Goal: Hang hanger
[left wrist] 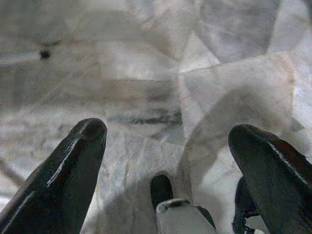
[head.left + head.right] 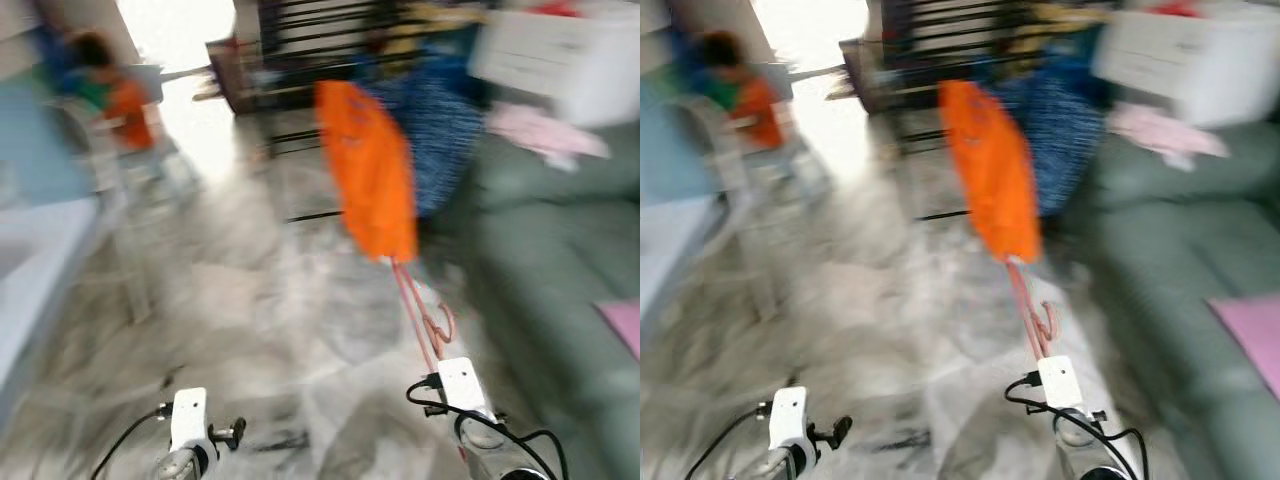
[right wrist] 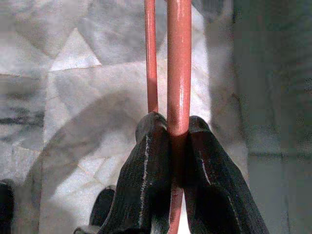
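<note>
Right end effector (image 3: 178, 134) clamped on the pink hanger (image 3: 179, 63), orange garment (image 2: 370, 165) dangling ahead.

Carrying seems the step in hand: the head views are blurred, so the robot is probably walking or turning, with the hanger at lower centre-right and the garment at upper centre. Left end effector (image 1: 168, 146) hangs idle at lower left, fingers spread over marble floor (image 2: 260, 300). Next it needs a rail; dark bars at the top centre may be one, too blurred to tell. Green sofa (image 2: 540, 250) crowds the right; open floor lies centre-left.
</note>
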{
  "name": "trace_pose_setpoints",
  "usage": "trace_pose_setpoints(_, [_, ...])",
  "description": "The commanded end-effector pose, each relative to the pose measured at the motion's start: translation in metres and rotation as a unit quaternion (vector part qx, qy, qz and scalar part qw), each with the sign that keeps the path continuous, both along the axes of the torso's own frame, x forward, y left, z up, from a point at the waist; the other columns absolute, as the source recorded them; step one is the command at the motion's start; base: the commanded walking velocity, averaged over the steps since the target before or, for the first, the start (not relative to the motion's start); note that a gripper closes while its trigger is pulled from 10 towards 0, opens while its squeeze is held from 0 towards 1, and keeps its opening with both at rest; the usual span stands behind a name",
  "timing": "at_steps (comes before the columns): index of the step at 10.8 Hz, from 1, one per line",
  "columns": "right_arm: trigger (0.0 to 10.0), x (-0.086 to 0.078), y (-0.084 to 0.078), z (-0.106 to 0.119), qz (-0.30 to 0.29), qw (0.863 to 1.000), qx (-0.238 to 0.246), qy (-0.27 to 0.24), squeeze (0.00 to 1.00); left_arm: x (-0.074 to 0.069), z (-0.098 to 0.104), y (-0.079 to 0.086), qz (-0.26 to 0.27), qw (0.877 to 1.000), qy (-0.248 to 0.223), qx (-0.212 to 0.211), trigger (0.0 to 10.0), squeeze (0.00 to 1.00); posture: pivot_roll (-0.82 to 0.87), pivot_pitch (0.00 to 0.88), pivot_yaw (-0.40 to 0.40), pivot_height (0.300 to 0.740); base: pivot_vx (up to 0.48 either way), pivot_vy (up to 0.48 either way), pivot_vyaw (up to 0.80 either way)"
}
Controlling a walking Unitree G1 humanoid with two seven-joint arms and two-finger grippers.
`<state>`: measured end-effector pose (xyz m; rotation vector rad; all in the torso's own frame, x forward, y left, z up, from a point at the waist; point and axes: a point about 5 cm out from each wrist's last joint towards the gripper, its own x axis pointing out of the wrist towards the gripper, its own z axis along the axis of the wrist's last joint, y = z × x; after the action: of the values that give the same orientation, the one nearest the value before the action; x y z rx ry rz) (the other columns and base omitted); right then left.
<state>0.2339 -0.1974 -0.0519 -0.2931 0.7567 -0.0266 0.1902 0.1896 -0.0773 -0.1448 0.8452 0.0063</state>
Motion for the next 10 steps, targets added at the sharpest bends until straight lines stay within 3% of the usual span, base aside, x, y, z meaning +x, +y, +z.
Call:
trace_pose_setpoints(1, [10.0,0.002,0.008,0.000,0.014,1.000,0.009,-0.001,0.00,-0.001,0.000,0.004,0.007,1.000,0.009,0.010,10.0,0.00,-0.14,0.000,0.101,0.740,0.322,0.000,0.00])
trace_pose_setpoints(4, [10.0,-0.005,0.014,-0.006,0.037,0.999,0.010,0.027,0.00,-0.004,-0.002,0.005,0.012,1.000,0.018,0.014,10.0,0.00,-0.13,0.000,0.096,0.740,0.340,0.000,0.00])
trace_pose_setpoints(7, [10.0,-0.013,0.015,-0.012,0.033,0.997,0.033,0.063,0.00,-0.010,-0.005,0.016,0.047,0.997,0.047,0.037,10.0,0.00,-0.13,0.000,0.091,0.740,0.000,0.000,0.00])
trace_pose_setpoints(10, [10.0,-0.016,0.020,-0.015,0.074,0.992,0.041,0.095,0.00,-0.014,-0.007,0.018,0.075,0.994,0.066,0.044,10.0,0.00,-0.10,0.000,0.051,0.740,0.000,0.000,0.00])
